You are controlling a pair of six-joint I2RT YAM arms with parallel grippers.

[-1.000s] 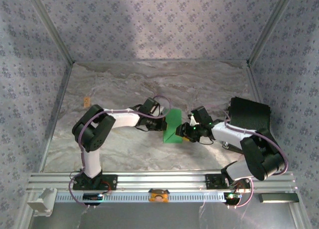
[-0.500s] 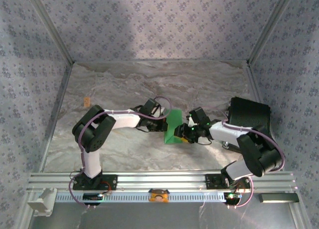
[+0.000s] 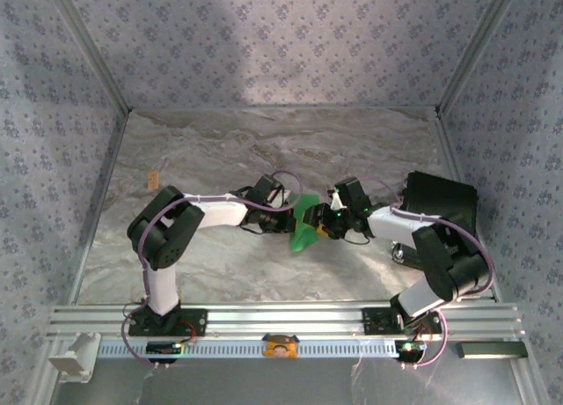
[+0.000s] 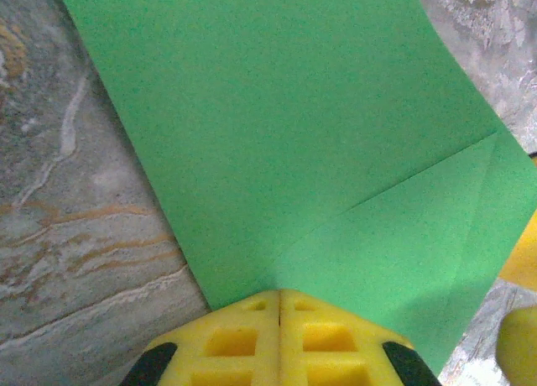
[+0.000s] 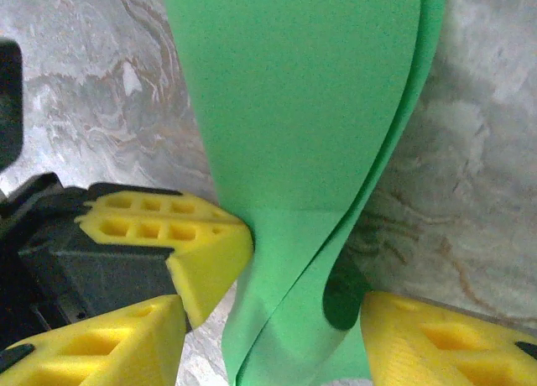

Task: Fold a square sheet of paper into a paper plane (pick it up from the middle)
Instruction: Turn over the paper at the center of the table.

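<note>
The square sheet of paper [image 3: 305,222] is bright green, partly folded, and stands off the marble table mid-scene. My left gripper [image 3: 288,213] is shut on its left edge; in the left wrist view the yellow fingertips [image 4: 279,315] meet on the paper [image 4: 294,134], which shows a diagonal crease. My right gripper [image 3: 328,222] is open on the paper's right side. In the right wrist view the doubled, curved paper [image 5: 302,134] hangs between its two spread fingers [image 5: 436,336], with the right gripper [image 5: 277,352] not pinching it. The left gripper [image 5: 197,243] grips the paper's edge there.
A black box [image 3: 440,207] sits at the right behind my right arm. A small orange-brown block [image 3: 152,178] lies at the far left of the table. Patterned walls close in three sides, and an aluminium rail [image 3: 281,319] runs along the near edge.
My right gripper has slid left and farther back around the paper, and its jaws have spread wider. The paper has bent into a narrower, curved shape. The left gripper has stayed shut.
</note>
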